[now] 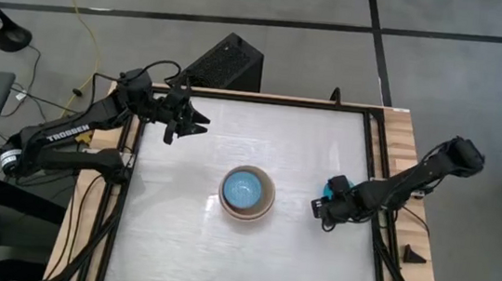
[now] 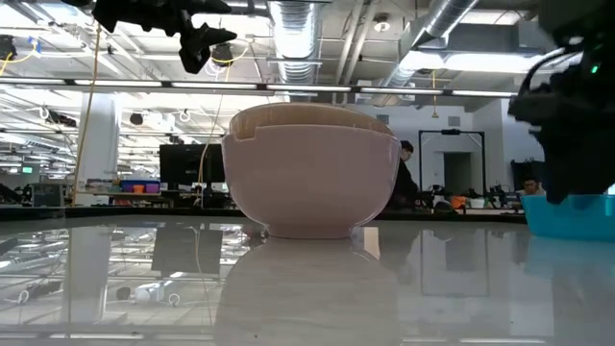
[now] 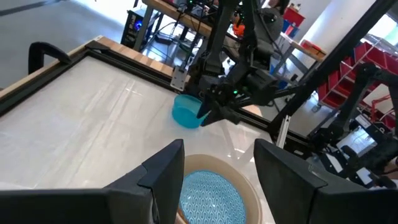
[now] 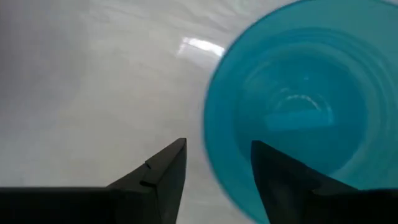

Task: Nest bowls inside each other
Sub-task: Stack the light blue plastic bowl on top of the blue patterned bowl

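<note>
A stack of nested bowls (image 1: 246, 194) stands at the table's middle, a salmon-pink bowl (image 2: 312, 187) outermost and a patterned light blue bowl (image 3: 208, 194) innermost. A small teal bowl (image 4: 298, 106) rests on its base nearer the table's right edge (image 2: 569, 213). My right gripper (image 4: 217, 146) points steeply down at it, open, one finger inside the bowl and one outside, with the rim between them. My left gripper (image 1: 184, 120) hangs open in the air above the table's far left part, holding nothing. My right gripper stands astride the teal bowl's rim (image 4: 214, 171), coming from above. One finger (image 4: 280, 177) is over the bowl's inside and the other (image 4: 165, 171) is outside it. Whether either finger touches the bowl I cannot tell. The bowl sits upright on the table.
A raised dark frame (image 1: 372, 163) borders the white tabletop on its sides. A black box (image 1: 226, 63) stands on the floor beyond the far edge. Bare tabletop lies near the front edge and on the left.
</note>
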